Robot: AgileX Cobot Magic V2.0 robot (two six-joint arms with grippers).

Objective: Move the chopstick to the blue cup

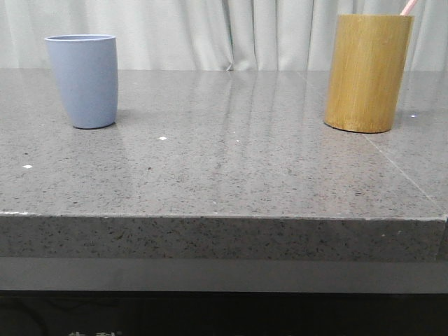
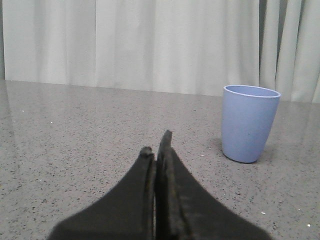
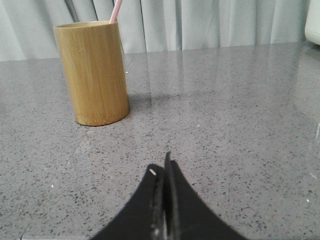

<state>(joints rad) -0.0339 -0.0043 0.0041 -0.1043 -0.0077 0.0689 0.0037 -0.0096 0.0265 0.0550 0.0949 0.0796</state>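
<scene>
While the thin pale pink chopstick (image 1: 409, 6) stands inside the tall yellow-brown bamboo cylinder (image 1: 368, 73) on the right of the grey speckled stone tabletop (image 1: 231, 168), the matte periwinkle-blue tapered cup (image 1: 84, 80) sits upright well apart on the left. Both the left end effector (image 2: 156, 146) and right end effector (image 3: 161, 167) have their black fingers pressed together, holding nothing.

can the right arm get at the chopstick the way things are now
Probably yes. The chopstick pokes out the top of the bamboo holder, and bare table lies between it and the shut right gripper. The gripper would have to open first.
</scene>
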